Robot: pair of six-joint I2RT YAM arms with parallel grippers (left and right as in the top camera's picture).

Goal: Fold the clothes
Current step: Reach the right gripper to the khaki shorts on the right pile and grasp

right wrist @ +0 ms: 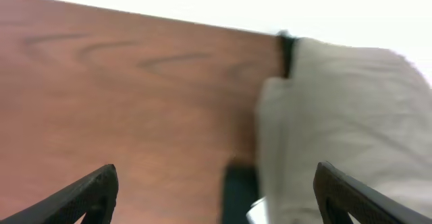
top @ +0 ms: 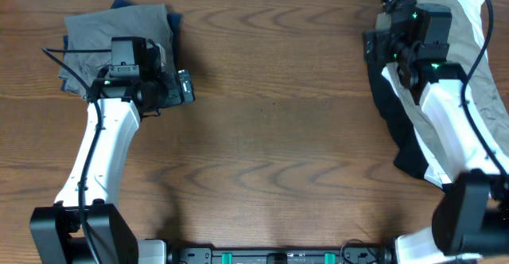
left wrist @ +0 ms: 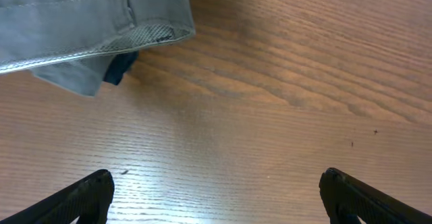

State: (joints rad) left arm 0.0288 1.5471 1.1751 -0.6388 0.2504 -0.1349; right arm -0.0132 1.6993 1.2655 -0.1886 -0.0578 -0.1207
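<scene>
A folded grey garment (top: pixel 119 27) is lying at about ten o'clock on the desk (top: pixel 270 137). A navy piece (top: pixel 121 4) is peeking out from under its twelve o'clock edge. The left pincer (left wrist: pixel 216 183) is hovering just beside that stack, at its four o'clock, over bare wood. Its fingers are standing wide apart and holding nothing, and the grey hem is showing beyond them at eleven o'clock in the wrist view.

Between two and three o'clock on the desk a loose heap is sitting. A khaki garment (top: pixel 487 73) is lying on top, a white piece (top: pixel 477 1) is showing at twelve o'clock, and a black piece (top: pixel 395 113) is spilling toward seven o'clock. The right pincer (right wrist: pixel 216 177) is hanging at the heap's nine o'clock edge. Its fingers are spread wide and gripping nothing, with khaki cloth lying just ahead at two o'clock.
</scene>
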